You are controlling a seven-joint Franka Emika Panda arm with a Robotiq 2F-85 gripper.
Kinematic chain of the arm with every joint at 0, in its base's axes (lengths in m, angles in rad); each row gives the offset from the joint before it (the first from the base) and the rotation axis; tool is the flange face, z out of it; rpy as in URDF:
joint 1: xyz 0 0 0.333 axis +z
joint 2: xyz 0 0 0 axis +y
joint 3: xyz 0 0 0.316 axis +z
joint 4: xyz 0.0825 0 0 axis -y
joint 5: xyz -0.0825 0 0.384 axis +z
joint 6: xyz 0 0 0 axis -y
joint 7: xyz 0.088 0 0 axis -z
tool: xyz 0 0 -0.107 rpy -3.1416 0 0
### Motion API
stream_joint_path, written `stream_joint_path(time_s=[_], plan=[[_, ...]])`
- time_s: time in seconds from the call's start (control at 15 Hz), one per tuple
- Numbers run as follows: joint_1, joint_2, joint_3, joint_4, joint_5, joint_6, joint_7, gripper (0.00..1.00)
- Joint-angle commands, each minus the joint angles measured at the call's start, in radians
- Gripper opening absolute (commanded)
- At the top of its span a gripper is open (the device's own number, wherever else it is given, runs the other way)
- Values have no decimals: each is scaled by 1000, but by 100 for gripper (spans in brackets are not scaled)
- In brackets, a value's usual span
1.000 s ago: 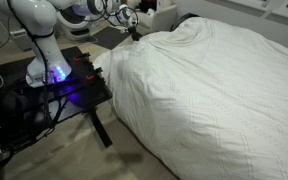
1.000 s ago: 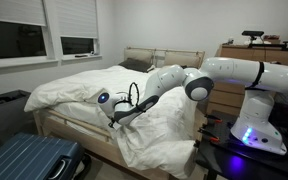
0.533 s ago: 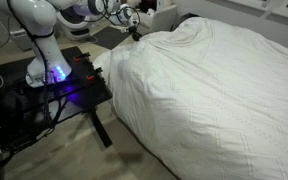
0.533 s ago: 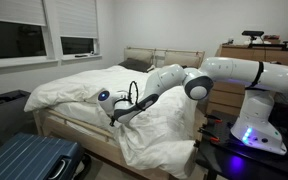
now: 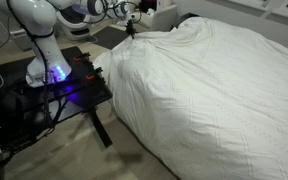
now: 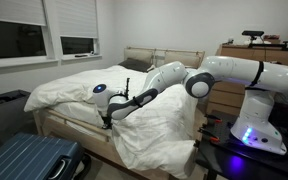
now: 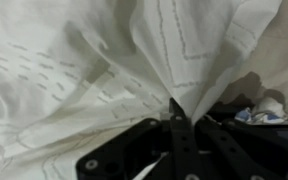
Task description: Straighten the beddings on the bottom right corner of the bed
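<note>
The white quilted beddings (image 5: 219,85) cover the wide white bed (image 6: 59,122) in both exterior views (image 6: 84,90) and fill the wrist view (image 7: 74,70). My gripper (image 7: 176,112) is shut on a pinched fold of the beddings, which rises from the jaws like a tent. In an exterior view my gripper (image 6: 108,120) holds the fabric at the bed's near corner by the wooden frame. In an exterior view (image 5: 130,27) it sits at the far edge of the duvet.
The black robot stand (image 5: 54,85) with its blue light is next to the bed. A blue suitcase (image 6: 29,158) stands on the floor by the bed corner. A wooden dresser (image 6: 246,55) is behind the arm. Windows (image 6: 44,35) are at the far wall.
My gripper has moved along the bed edge and closed on a fold of the beddings. The fabric near it has shifted slightly.
</note>
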Motion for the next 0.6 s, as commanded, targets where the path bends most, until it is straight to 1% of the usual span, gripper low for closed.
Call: stream_joint_path(time_s=[0.0, 0.2, 0.53], plan=[[18, -30, 84, -12, 24, 4, -157, 1], [16, -34, 142, -38, 25, 15, -279, 1], [24, -37, 181, -105, 12, 52, -447, 1]])
